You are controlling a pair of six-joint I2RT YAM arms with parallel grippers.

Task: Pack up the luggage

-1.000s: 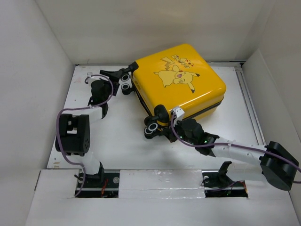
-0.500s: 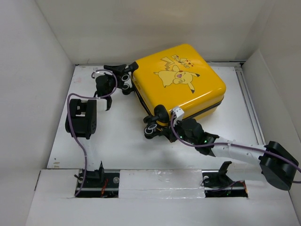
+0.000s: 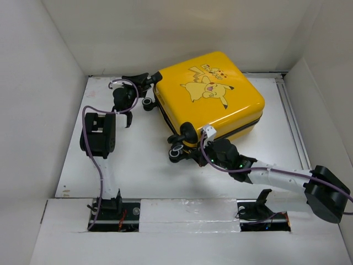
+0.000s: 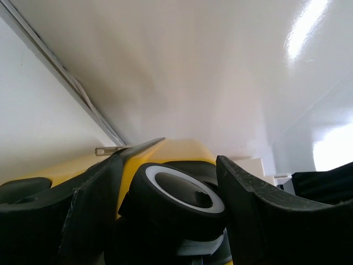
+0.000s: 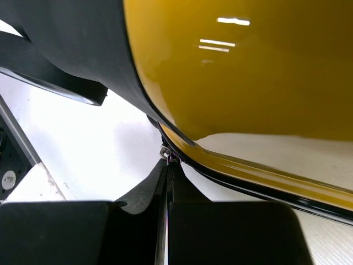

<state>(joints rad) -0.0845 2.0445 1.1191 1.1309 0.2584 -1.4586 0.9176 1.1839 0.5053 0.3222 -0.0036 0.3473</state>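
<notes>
The yellow Pikachu luggage [image 3: 215, 94] lies flat and closed in the middle of the white table. My left gripper [image 3: 146, 83] is at its back-left corner. In the left wrist view its fingers [image 4: 91, 212] close on both sides of a black-and-white caster wheel [image 4: 182, 193] below the yellow shell [image 4: 179, 149]. My right gripper [image 3: 191, 150] is at the front corner beside another caster [image 3: 177, 153]. In the right wrist view the gripper [image 5: 167, 164] is shut on the small metal zipper pull [image 5: 165, 152], at the dark zipper seam [image 5: 259, 176] under the shell [image 5: 248, 72].
White walls enclose the table on three sides. A metal rail [image 3: 290, 116] runs along the right edge. A raised white ledge [image 3: 182, 212] at the near edge holds both arm bases. A second back caster [image 3: 148, 102] sits just below my left gripper.
My left arm has swung in toward the luggage, and its gripper has come over the back-left caster wheel. The right gripper and the luggage have stayed put.
</notes>
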